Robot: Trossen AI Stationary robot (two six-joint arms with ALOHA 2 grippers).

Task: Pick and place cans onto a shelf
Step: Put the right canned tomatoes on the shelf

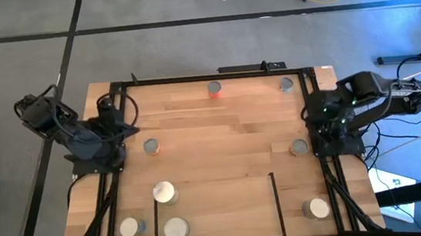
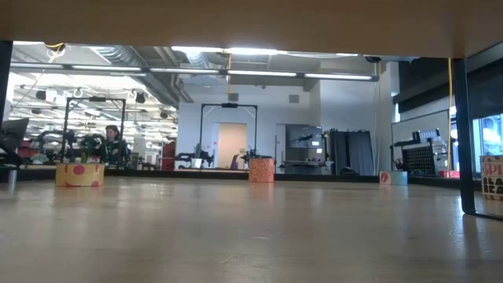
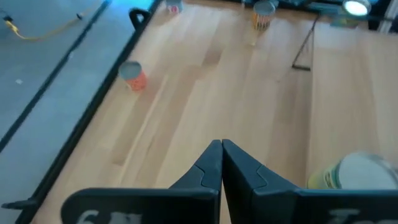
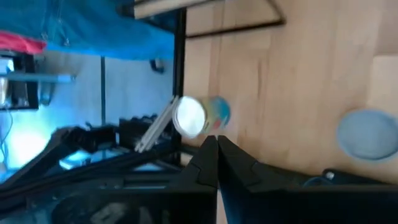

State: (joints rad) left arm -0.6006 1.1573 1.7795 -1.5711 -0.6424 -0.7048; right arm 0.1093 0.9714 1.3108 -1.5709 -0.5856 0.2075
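Shelf panel [image 1: 219,210] lies between both arms, edged by thin black bars, holding two cream-topped cans [image 1: 164,191] [image 1: 176,229] on the side nearer the left gripper [image 3: 221,163]. That gripper's jaws are pressed together, empty, a yellow-sided can [image 3: 349,173] just beside them. Right gripper [image 4: 216,160] is likewise closed on nothing, a white-topped can [image 4: 198,116] just beyond its tips.

Orange-sided can [image 1: 215,90] (grey top); light-wood shelf [image 1: 227,209]
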